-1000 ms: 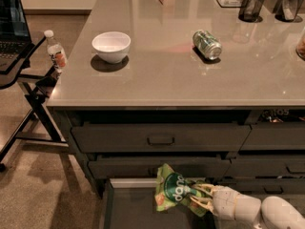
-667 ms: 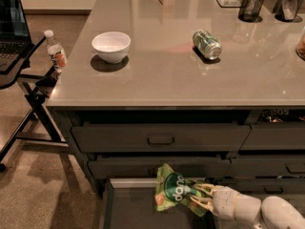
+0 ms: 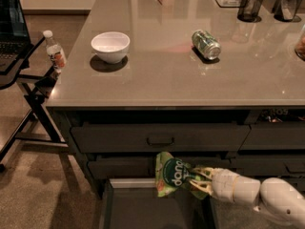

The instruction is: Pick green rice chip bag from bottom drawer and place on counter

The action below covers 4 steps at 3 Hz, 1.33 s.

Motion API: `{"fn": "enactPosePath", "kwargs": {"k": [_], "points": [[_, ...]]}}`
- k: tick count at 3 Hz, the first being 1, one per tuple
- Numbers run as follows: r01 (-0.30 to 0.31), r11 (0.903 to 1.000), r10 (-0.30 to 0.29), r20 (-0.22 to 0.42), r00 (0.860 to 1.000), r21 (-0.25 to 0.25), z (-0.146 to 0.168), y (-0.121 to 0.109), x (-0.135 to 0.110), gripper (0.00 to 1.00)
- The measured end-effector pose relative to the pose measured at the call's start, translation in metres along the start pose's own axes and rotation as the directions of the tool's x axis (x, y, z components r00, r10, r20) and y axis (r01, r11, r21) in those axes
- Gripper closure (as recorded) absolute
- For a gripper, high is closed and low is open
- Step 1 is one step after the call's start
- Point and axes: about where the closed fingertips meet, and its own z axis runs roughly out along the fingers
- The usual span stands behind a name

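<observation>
The green rice chip bag (image 3: 172, 174) is light green with a dark round logo in white letters. It is held sideways above the open bottom drawer (image 3: 152, 209), in front of the closed middle drawer. My gripper (image 3: 199, 181) reaches in from the lower right on a white arm and is shut on the bag's right edge. The bag is clear of the drawer floor. The counter (image 3: 167, 75) is a glossy grey-beige top above the drawer stack.
On the counter stand a white bowl (image 3: 110, 46), a green can (image 3: 206, 44) lying on its side, and dark cups (image 3: 250, 5) at the back right. A black side stand (image 3: 28, 85) with a water bottle (image 3: 55, 51) and a laptop is at the left.
</observation>
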Motion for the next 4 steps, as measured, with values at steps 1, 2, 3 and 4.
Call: {"fn": "enactPosePath", "kwargs": {"k": [1,2,3,4], "points": [[0.032,0.9989,-0.033,0.028,0.999,0.036,-0.020,-0.037,-0.024,1.00],[0.044,0.9987,-0.046,0.072,0.996,0.026,-0.047,-0.038,-0.036,1.00],[0.074,0.9968,-0.077,0.116,0.990,0.031,-0.075,-0.031,-0.053,1.00],[0.101,0.9941,-0.105,0.138,0.985,0.040,-0.100,-0.019,-0.066,1.00]]}}
